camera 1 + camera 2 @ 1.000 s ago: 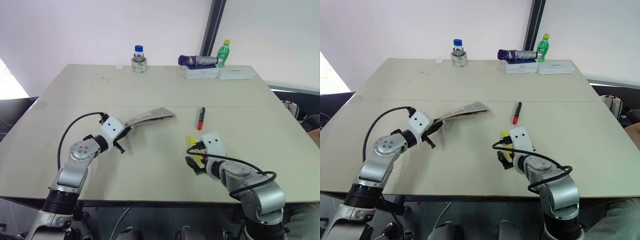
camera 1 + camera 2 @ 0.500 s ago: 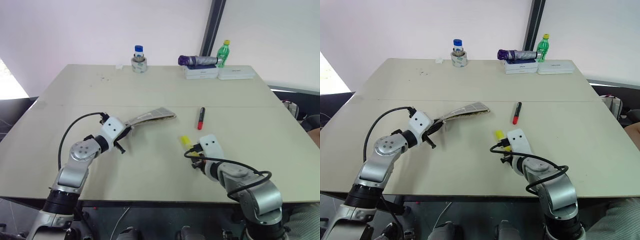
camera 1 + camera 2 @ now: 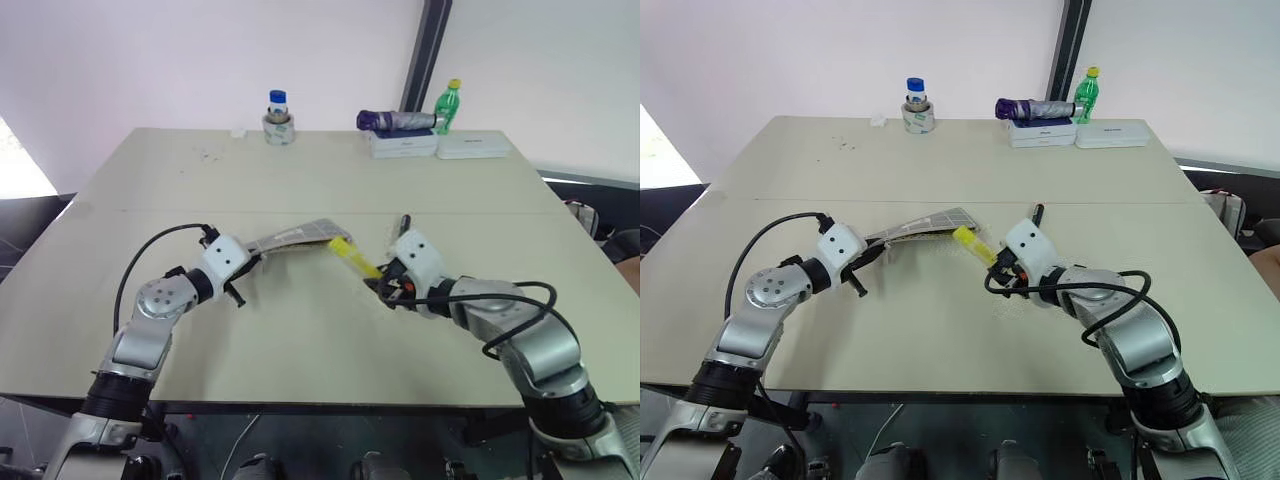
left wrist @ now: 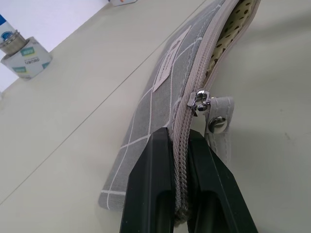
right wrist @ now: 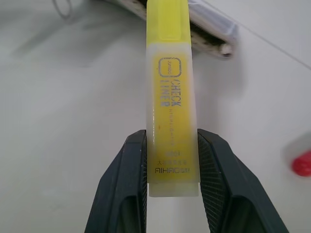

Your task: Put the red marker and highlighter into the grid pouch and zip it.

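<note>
Right claw (image 5: pixel 171 160) grips the highlighter (image 5: pixel 170 92) near the grid pouch (image 3: pixel 300 236); left claw (image 4: pixel 181 170) pinches the pouch's zipper edge above the table (image 3: pixel 300 330).

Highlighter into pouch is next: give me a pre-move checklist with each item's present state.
1. Right gripper clamped on the highlighter: ok.
2. Left gripper pinching the pouch at its zipper edge: ok.
3. Pouch mouth unzipped, dotted lining showing: ok.
4. Highlighter tip aimed at the open end: ok, close to it, not yet inside.
5. Mouth wide enough for the highlighter: cannot tell.
6. Red marker in the pouch: not ok, on the table behind the right gripper.
</note>
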Robot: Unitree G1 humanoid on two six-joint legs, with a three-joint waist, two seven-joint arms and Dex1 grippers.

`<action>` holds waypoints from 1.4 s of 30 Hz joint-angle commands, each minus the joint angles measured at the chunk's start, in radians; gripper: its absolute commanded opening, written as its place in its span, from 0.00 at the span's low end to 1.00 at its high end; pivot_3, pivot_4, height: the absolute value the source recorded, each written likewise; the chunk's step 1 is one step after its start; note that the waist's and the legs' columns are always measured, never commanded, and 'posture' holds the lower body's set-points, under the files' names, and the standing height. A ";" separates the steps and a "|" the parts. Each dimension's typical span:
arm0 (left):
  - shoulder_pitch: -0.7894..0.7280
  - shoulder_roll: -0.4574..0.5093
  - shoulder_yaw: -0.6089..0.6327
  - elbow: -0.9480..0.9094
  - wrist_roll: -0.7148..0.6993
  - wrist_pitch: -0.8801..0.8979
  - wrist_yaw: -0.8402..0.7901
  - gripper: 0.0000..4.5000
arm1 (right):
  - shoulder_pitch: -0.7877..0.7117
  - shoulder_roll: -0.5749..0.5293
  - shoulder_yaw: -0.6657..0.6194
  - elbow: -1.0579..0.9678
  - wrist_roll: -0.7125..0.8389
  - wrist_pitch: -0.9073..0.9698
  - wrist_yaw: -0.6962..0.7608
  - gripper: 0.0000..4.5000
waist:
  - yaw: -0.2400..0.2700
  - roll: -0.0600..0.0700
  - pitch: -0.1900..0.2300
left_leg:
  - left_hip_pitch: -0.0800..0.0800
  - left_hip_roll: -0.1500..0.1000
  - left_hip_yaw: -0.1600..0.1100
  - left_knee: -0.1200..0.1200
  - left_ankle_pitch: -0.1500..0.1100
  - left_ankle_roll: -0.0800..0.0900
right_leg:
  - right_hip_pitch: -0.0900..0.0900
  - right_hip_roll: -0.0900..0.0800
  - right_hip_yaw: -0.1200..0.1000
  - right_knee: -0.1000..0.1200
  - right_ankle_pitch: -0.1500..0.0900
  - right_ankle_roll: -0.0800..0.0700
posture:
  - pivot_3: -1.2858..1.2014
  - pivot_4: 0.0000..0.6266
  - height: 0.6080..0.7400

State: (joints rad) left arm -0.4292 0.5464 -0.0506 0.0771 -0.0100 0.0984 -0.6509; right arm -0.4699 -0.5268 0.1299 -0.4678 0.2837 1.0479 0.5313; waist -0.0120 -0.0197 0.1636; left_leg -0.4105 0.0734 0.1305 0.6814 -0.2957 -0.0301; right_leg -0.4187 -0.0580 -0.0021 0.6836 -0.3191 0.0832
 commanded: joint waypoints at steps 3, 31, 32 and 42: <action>0.002 0.001 -0.019 -0.056 0.015 -0.021 -0.001 0.00 | -0.046 0.030 0.010 0.030 0.010 0.015 -0.021 0.19 | 0.000 0.000 0.000 | 0.000 0.000 0.000 0.000 0.000 0.000 | 0.000 0.000 0.000 0.000 0.000 0.000 | 0.52 0.24 1.00; -0.008 0.031 -0.108 -0.065 0.067 -0.179 -0.097 0.00 | -0.285 -0.145 0.379 0.266 -0.365 -0.438 0.161 0.19 | 0.000 0.000 0.000 | 0.000 0.000 0.001 0.000 0.000 0.000 | -0.001 0.000 0.000 0.000 0.000 0.000 | 0.52 0.24 1.00; -0.011 0.026 -0.108 -0.067 0.059 -0.179 -0.100 0.00 | -0.299 -0.154 0.410 0.289 -0.417 -0.515 0.165 0.19 | 0.000 0.000 0.000 | 0.000 0.000 0.001 0.000 0.000 0.000 | -0.001 0.000 0.000 0.000 0.000 0.000 | 0.52 0.24 1.00; -0.016 0.008 -0.094 -0.065 0.041 -0.172 -0.111 0.00 | -0.312 -0.079 0.379 0.373 -0.523 -0.678 0.187 0.19 | -0.002 0.000 0.000 | 0.000 0.001 0.002 0.001 0.000 0.000 | -0.001 0.000 0.000 0.000 0.000 0.000 | 0.52 0.24 1.00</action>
State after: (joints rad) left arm -0.4282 0.5618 -0.1534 0.0367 0.0546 -0.0559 -0.7583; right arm -0.7598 -0.6278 0.5551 -0.0673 -0.2392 0.3864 0.7185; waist -0.0144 -0.0196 0.1636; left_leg -0.4109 0.0740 0.1323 0.6820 -0.2960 -0.0297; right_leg -0.4197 -0.0584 -0.0022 0.6839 -0.3192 0.0832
